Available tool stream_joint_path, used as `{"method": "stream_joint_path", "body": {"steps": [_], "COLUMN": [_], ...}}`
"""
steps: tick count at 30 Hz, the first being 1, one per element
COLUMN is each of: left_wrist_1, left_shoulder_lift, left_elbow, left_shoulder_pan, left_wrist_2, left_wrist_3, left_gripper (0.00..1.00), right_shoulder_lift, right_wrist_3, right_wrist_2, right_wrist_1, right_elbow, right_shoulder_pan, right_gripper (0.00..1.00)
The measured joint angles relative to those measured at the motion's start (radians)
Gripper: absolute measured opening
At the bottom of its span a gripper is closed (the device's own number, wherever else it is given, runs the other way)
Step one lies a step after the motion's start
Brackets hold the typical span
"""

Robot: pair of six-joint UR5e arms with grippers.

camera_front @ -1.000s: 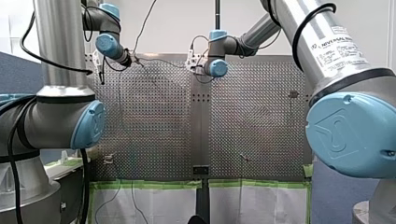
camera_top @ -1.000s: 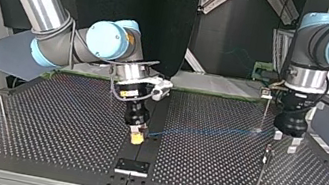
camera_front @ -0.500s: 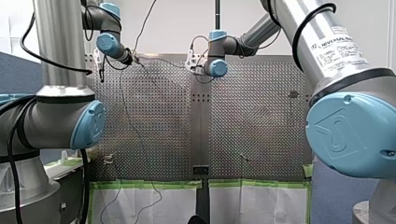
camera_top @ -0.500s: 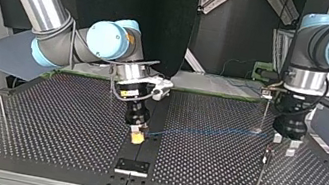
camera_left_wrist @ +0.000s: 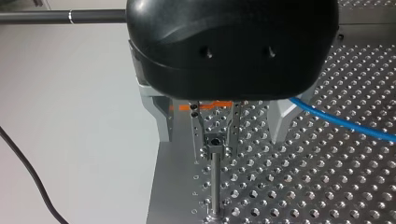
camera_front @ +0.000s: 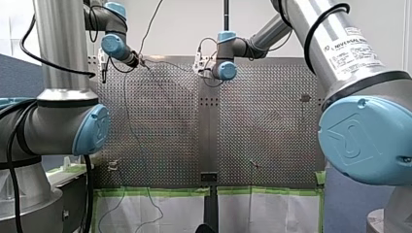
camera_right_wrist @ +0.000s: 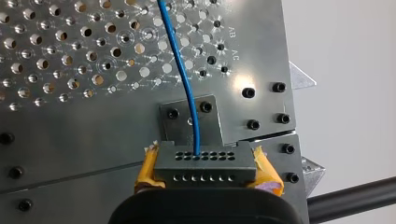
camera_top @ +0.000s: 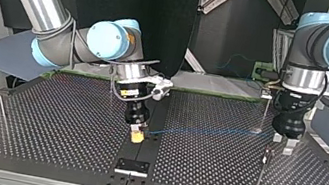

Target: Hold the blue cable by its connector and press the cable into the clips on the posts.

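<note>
The grey connector (camera_right_wrist: 205, 161) sits between the yellow pads of my right gripper (camera_right_wrist: 208, 170), which is shut on it. From the connector the blue cable (camera_right_wrist: 186, 79) runs away over the perforated table (camera_right_wrist: 56, 51). In the top view my right gripper (camera_top: 136, 136) hangs low over the middle seam, and the cable (camera_top: 207, 130) stretches toward my left gripper (camera_top: 282, 143). My left gripper (camera_left_wrist: 221, 137) is open, its metal fingers (camera_left_wrist: 161, 122) standing either side of a thin post with a clip (camera_left_wrist: 215, 145). The cable (camera_left_wrist: 338, 120) passes just outside one finger.
More thin posts stand on the table: one behind my left gripper (camera_top: 264, 112) and one at the top view's left (camera_top: 2, 113). A small black bracket (camera_top: 132, 166) sits on the seam near the table's edge. Loose dark wires (camera_front: 128, 111) hang from the left arm.
My left gripper has shifted slightly over its post and its wrist has turned a little. The dangling wire on the left arm has swung. My right gripper has held still with the connector.
</note>
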Motion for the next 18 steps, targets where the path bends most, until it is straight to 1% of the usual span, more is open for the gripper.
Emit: {"method": "stream_joint_path", "body": {"steps": [18], "left_wrist_1": [0.002], "left_shoulder_lift": [0.001], "left_elbow": [0.0], "left_shoulder_pan": [-0.003], "left_wrist_2": [-0.001], "left_wrist_3": [0.038], "left_gripper": [1.0], "right_shoulder_lift": [0.001], "right_wrist_3": [-0.002], "right_wrist_2": [0.003], "right_wrist_1": [0.001], "right_elbow": [0.0], "right_shoulder_pan": [-0.003], "right_gripper": [0.0]}}
